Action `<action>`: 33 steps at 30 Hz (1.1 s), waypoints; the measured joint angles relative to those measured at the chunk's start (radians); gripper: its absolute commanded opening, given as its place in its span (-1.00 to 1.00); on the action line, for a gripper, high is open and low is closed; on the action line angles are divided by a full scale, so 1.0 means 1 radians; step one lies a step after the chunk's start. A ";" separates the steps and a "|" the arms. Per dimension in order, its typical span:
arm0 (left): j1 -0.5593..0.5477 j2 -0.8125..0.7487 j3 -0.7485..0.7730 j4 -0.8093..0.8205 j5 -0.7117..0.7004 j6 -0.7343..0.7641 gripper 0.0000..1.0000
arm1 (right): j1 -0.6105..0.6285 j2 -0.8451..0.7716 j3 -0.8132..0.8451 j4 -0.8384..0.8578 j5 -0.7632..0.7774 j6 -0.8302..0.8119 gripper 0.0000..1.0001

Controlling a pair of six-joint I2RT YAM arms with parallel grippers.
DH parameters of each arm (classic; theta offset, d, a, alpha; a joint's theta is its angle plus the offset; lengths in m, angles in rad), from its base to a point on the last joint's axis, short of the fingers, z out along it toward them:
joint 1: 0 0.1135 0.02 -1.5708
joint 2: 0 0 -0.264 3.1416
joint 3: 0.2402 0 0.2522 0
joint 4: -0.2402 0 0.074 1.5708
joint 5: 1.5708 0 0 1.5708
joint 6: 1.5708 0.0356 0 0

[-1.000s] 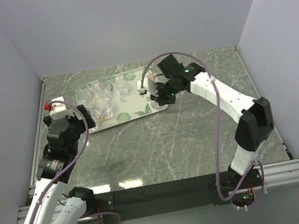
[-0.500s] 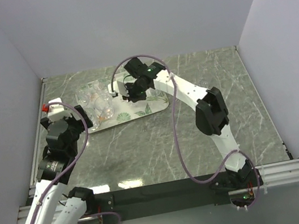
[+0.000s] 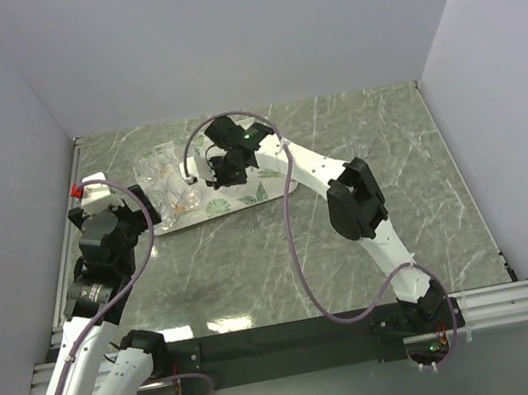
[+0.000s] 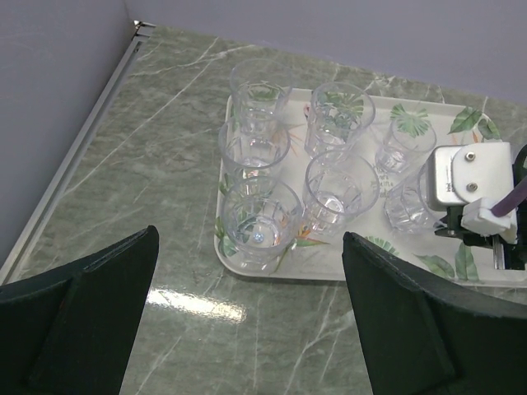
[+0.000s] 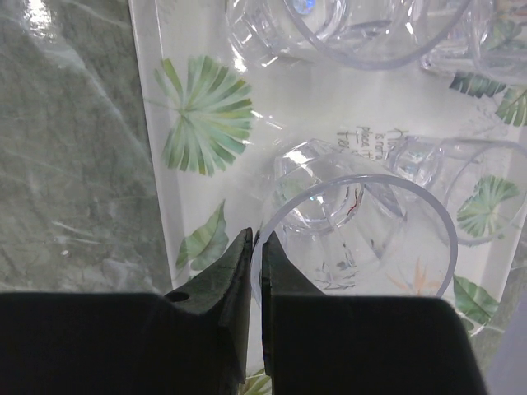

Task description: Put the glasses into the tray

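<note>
Pinching a small clear glass (image 5: 356,240) at lower centre: right gripper (image 5: 255,240), over white leaf-printed tray (image 5: 272,107).
Overhead view hides that grip; left gripper (image 4: 249,239) gapes wide.

The tray (image 4: 329,262) lies on the table (image 3: 282,245), far left. Glasses (image 4: 338,191) stand in it, crowded toward its left end. The right gripper (image 5: 255,244) hangs over its middle, pinching the rim of the rightmost glass (image 5: 354,239).
</note>
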 measured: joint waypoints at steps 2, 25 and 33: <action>0.002 0.000 0.000 0.000 0.000 0.000 0.99 | 0.008 0.003 0.000 0.008 0.004 -0.002 -0.99; 0.018 -0.009 0.000 0.000 0.000 0.000 0.99 | 0.039 0.029 -0.003 0.100 0.091 0.002 -0.22; 0.021 -0.018 0.000 0.006 0.000 0.000 0.99 | 0.040 -0.085 -0.065 0.122 0.124 0.037 -0.17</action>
